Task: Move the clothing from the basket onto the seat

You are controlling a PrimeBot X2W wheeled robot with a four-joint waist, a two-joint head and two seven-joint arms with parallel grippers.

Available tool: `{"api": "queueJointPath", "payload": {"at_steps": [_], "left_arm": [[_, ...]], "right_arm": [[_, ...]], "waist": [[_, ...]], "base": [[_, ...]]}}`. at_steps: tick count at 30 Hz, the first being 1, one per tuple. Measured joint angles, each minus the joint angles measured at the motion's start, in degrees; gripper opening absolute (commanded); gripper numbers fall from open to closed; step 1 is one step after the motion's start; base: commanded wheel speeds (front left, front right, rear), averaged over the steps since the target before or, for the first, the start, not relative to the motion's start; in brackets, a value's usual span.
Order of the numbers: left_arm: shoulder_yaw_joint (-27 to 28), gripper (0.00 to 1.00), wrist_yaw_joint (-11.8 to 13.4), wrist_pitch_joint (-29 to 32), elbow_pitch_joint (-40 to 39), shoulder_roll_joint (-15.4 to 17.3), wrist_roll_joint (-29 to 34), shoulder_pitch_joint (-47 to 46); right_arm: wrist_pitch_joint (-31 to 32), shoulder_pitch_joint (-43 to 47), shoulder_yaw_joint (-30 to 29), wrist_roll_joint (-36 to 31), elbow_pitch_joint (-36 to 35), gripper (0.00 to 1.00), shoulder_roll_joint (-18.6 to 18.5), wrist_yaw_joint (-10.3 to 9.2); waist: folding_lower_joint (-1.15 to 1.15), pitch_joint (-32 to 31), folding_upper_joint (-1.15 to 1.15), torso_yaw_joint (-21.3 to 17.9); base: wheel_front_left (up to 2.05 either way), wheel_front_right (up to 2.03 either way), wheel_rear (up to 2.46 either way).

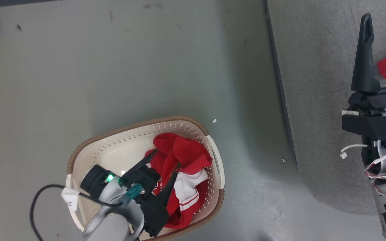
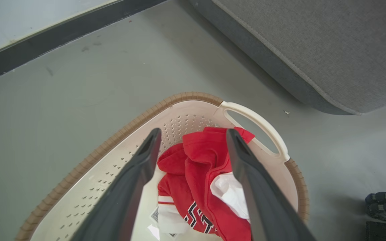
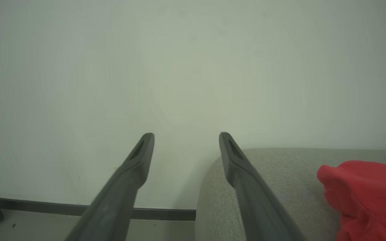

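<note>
**Limp red heap in the basket, my left pincer wide over it**

My left pincer (image 1: 166,157) has its 2 fingers spread wide and holds nothing. Its tips point down over the clothing (image 1: 183,152), which lies heaped in the 3 o'clock half of the basket (image 1: 129,127), against the wall by the white handle (image 2: 263,125). In the head view the basket sits on the floor (image 1: 112,67) at 7 o'clock. The seat (image 1: 313,83) takes the 3 o'clock side, with bare floor between it and the basket. My right pincer (image 1: 385,13) is likewise spread and empty, over the seat at 2 o'clock, and 1 red piece (image 3: 367,194) lies on the cushion just beside it.

I judge this fabric light, soft and limp. It is not fragile, but it will drape, trail, and may drag a neighbour or snag on the rim. I would take hold at the raised red fold at the heap's 12 o'clock, which sits between my 2 fingers in the left wrist view. A thick bunch should hold better than a single thin edge.

The heap is bright red and crumpled, with a white panel at 5 o'clock and a red-and-white striped band. At 6 o'clock there is dark-edged lettering (image 2: 199,219), only partly readable, with a small label beside it. I cannot tell how many garments are in the heap.
</note>
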Motion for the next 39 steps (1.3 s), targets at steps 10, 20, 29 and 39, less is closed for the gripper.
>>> {"api": "queueJointPath", "payload": {"at_steps": [10, 20, 29, 39], "left_arm": [[-5.03, 1.00, -1.00, 1.34, 4.25, -0.83, 2.22, -3.94], [-7.62, 1.00, -1.44, 1.92, 8.32, -0.56, 2.92, -8.65], [-9.45, 1.00, -1.49, 1.90, 11.13, -0.31, 2.93, -10.32], [-11.07, 1.00, -1.51, 1.92, 15.61, 0.35, 2.93, -13.84]], "right_arm": [[0.00, -3.28, 0.62, -0.01, 0.41, 1.00, 1.37, 0.92], [-0.01, -5.57, 0.44, 0.00, 0.76, 1.00, 2.60, 1.48], [-0.01, -5.94, 0.09, -0.01, 1.67, 1.00, 3.33, 1.90], [-0.01, -6.55, -0.10, -0.02, 2.09, 1.00, 4.94, 2.43]], "waist": [[0.00, 4.68, -0.01, -1.27], [0.00, 8.27, -0.01, -3.88], [0.00, 10.40, -0.01, -5.82], [-0.01, 12.20, -0.02, -7.83]], "base": [[0.00, 0.00, 0.00], [0.00, 0.00, 0.00], [0.00, 0.00, 0.00], [0.00, 0.00, 0.00]]}}
